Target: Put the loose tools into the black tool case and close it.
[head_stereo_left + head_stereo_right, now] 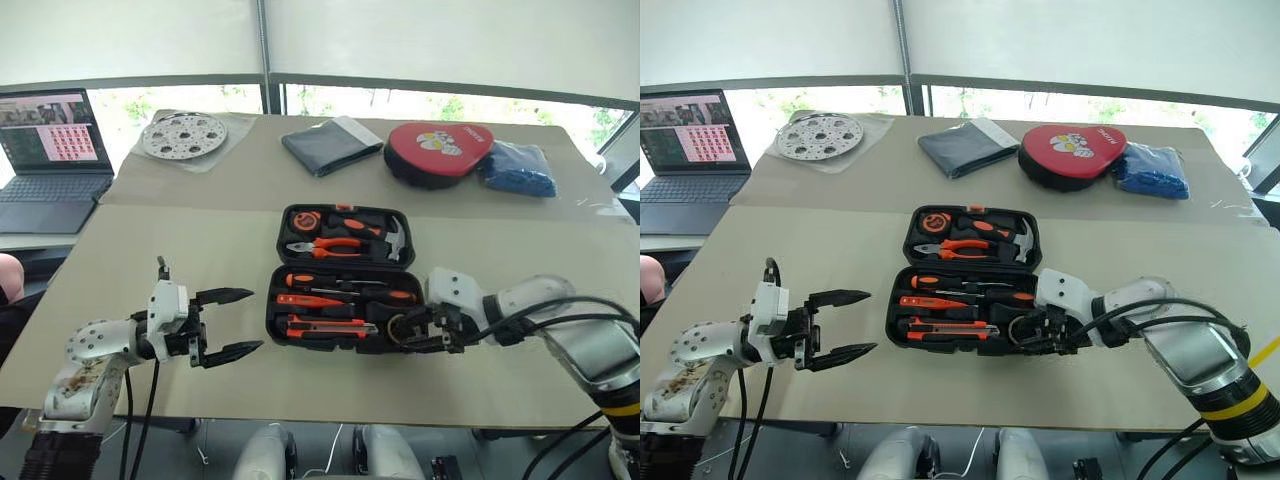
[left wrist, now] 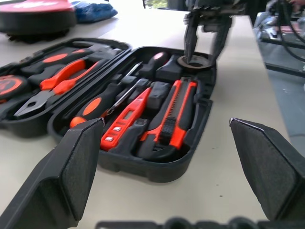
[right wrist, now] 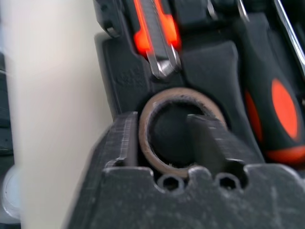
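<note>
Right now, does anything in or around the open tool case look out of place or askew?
Nothing stands out. The black tool case lies open and flat, with screwdrivers and utility knife sitting in its recesses. The right pincer straddles the rim of the tape roll at the case's corner recess; the left pincer stands open beside the case.
</note>
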Controlling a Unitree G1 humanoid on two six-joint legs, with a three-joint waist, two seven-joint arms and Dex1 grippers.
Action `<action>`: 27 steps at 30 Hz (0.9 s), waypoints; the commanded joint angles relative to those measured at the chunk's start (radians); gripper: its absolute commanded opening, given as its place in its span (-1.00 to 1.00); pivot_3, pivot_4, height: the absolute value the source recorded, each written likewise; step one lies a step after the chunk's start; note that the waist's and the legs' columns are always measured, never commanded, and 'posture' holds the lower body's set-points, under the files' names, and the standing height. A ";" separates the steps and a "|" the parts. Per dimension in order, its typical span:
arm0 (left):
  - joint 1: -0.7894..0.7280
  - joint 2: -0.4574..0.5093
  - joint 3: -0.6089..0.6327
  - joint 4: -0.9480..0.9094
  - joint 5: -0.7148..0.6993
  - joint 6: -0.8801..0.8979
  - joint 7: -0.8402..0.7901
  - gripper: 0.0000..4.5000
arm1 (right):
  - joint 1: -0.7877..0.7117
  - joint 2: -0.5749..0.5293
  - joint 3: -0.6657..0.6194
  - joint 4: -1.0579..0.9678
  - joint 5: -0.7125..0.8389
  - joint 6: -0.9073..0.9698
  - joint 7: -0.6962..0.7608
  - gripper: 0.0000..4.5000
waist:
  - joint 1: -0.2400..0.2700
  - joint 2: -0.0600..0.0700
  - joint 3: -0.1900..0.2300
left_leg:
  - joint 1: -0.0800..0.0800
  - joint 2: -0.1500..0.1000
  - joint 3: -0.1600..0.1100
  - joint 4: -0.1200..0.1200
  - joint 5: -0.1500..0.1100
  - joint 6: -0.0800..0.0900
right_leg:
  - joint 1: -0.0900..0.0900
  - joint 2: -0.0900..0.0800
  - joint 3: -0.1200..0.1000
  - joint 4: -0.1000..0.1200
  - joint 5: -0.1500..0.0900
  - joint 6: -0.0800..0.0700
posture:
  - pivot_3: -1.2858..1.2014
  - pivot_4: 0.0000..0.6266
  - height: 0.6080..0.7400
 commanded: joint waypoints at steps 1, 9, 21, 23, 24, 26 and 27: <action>-0.046 0.005 0.050 0.043 -0.009 0.045 0.072 1.00 | -0.018 0.019 -0.191 0.042 0.176 0.031 0.053 0.14 | 0.000 0.000 0.000 | 0.000 0.000 0.000 0.000 0.000 0.000 | 0.000 0.000 0.000 0.000 0.000 0.000 | 0.03 -0.52 1.00; -0.334 -0.114 -0.063 0.320 0.226 0.148 0.425 -0.11 | -0.148 0.158 -0.159 0.584 -0.160 -0.440 -0.146 -0.31 | -0.001 -0.001 0.000 | 0.002 -0.003 0.000 0.001 -0.003 0.005 | 0.003 0.000 0.000 0.000 0.003 0.003 | 0.03 -0.52 1.00; -0.482 -0.235 -0.225 0.404 0.322 0.182 0.403 -0.98 | -0.212 0.330 -0.081 0.780 -0.303 -0.650 -0.195 -1.00 | -0.015 0.000 0.000 | -0.007 -0.001 0.002 0.000 0.005 -0.006 | -0.003 0.005 -0.001 0.001 0.004 0.006 | 0.03 -0.52 1.00; -0.482 -0.234 -0.233 0.392 0.325 0.190 0.390 -0.98 | -0.199 0.338 -0.080 0.756 -0.302 -0.640 -0.186 -1.00 | -0.016 0.000 0.000 | -0.007 -0.001 0.001 0.001 0.005 -0.006 | -0.003 0.005 -0.001 0.001 0.005 0.007 | 0.03 -0.52 1.00; -0.477 -0.234 -0.233 0.380 0.318 0.189 0.376 -0.98 | -0.188 0.337 -0.078 0.735 -0.296 -0.628 -0.173 -1.00 | -0.016 0.000 0.000 | -0.007 -0.001 0.001 0.001 0.005 -0.006 | -0.003 0.005 -0.001 0.001 0.005 0.007 | 0.03 -0.52 1.00; -0.462 -0.234 -0.227 0.349 0.299 0.191 0.346 -0.98 | -0.168 0.337 -0.078 0.692 -0.287 -0.604 -0.165 -1.00 | -0.016 0.000 0.000 | -0.007 -0.001 0.001 0.002 0.005 -0.006 | -0.002 0.005 0.000 0.000 0.005 0.008 | 0.03 -0.52 1.00; -0.437 -0.223 -0.227 0.307 0.273 0.201 0.307 -0.98 | -0.149 0.333 -0.080 0.660 -0.282 -0.586 -0.165 -1.00 | -0.016 0.000 0.000 | -0.007 -0.001 0.001 0.002 0.005 -0.006 | -0.002 0.005 0.000 0.000 0.005 0.008 | 0.03 -0.52 1.00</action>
